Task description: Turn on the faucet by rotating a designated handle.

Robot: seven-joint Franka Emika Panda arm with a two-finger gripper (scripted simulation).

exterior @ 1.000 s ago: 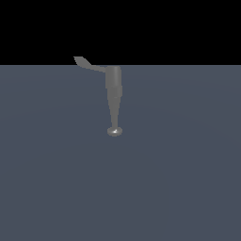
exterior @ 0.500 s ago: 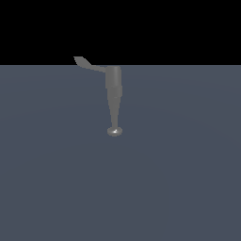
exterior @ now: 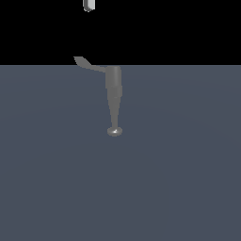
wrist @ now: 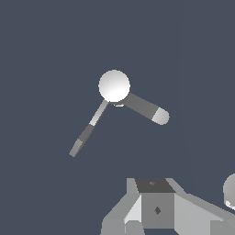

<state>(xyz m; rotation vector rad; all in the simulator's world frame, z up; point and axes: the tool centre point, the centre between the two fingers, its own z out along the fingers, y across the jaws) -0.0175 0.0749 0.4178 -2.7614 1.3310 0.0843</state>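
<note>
One handle (exterior: 87, 64) below end effector (exterior: 89, 5)

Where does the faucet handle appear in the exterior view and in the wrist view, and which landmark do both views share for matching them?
Exterior view: the handle projects from the top of the faucet toward the exterior view's left, at the line where the black background begins.
Wrist view: the handle is the thin lever slanting away from the bright round body.
Shared landmark: the faucet's cylindrical body, where the handle joins.
</note>
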